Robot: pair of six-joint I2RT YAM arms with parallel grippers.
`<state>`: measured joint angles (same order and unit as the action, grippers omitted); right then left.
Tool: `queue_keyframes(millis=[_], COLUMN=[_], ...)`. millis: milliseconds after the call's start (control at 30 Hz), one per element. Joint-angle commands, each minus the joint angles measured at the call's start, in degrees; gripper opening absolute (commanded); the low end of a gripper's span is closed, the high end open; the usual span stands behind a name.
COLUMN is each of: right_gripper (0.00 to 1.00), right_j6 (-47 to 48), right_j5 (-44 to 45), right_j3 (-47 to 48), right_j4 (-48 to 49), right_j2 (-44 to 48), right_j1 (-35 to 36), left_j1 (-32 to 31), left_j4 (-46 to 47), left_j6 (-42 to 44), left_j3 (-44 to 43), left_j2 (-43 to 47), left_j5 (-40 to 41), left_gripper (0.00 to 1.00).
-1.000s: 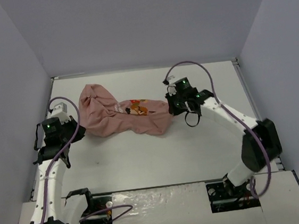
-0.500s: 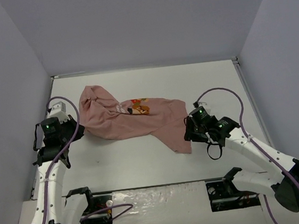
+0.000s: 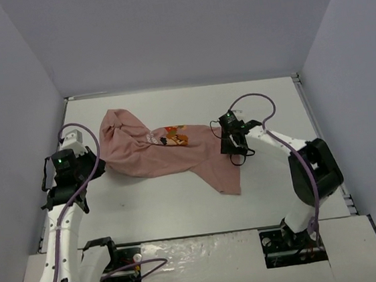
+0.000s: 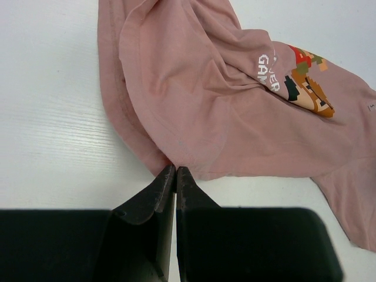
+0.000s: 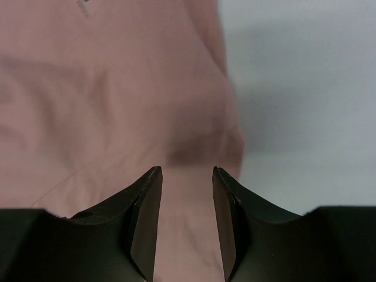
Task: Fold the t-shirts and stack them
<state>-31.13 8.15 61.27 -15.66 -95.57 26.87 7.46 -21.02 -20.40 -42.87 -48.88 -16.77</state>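
Observation:
The dusty-pink t-shirt (image 3: 166, 153) lies crumpled and stretched across the table, chest graphic (image 3: 174, 136) facing up, with one flap trailing toward the front (image 3: 227, 177). My left gripper (image 3: 95, 167) is at the shirt's left end. In the left wrist view its jaws (image 4: 175, 168) are shut, pinching the hem of the shirt (image 4: 223, 111). My right gripper (image 3: 231, 144) hovers over the shirt's right edge. In the right wrist view it (image 5: 185, 170) is open and empty, with pink cloth (image 5: 117, 100) under and between the fingers.
The white table (image 3: 272, 105) is walled by grey panels at the back and both sides. The arm bases and their cables (image 3: 127, 265) sit on the near edge. Bare table shows to the right of the shirt (image 5: 305, 88).
My right gripper dragged the shirt's right corner toward the front right, let it go, then moved back down over the right edge, open. The left gripper stayed put.

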Motion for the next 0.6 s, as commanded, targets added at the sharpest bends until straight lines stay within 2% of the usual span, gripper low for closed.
queue_keyframes(millis=[0, 167, 233, 367, 400, 467, 567], right_gripper=[0.37, 0.37, 0.35, 0.35, 0.38, 0.47, 0.49], right_j6=[6.31, 10.48, 11.32, 11.0, 11.07, 11.35, 10.69], right_j5=[1.28, 0.64, 0.4, 2.4, 2.98, 3.75, 3.58], right_j3=[4.91, 15.84, 19.69, 17.47, 16.12, 11.87, 5.08], right_j4=[6.88, 7.44, 7.32, 7.14, 7.14, 5.99, 3.8], right_j2=[-6.56, -18.69, -20.19, -10.42, -9.73, -2.7, 3.11], right_j1=[-1.68, -3.84, -4.34, -4.46, -4.46, -4.96, -8.28], left_j1=[-0.1, 0.71, 0.89, 0.97, 0.97, 0.97, 0.97], left_j4=[1.95, 2.21, 2.54, 2.47, 2.47, 2.69, 2.74], left_j6=[0.0, -0.25, -0.25, -0.24, -0.25, -0.38, -0.51], left_j3=[-1.45, -2.04, -2.04, -1.89, -1.86, -1.65, -1.56], left_j2=[-0.99, -2.71, -2.96, -2.42, -2.22, -1.67, -1.08], left_j5=[1.32, 1.26, 1.3, 0.96, 0.95, 0.82, 0.47], left_gripper=[0.0, 0.0, 0.0, 0.0, 0.0, 0.0, 0.0])
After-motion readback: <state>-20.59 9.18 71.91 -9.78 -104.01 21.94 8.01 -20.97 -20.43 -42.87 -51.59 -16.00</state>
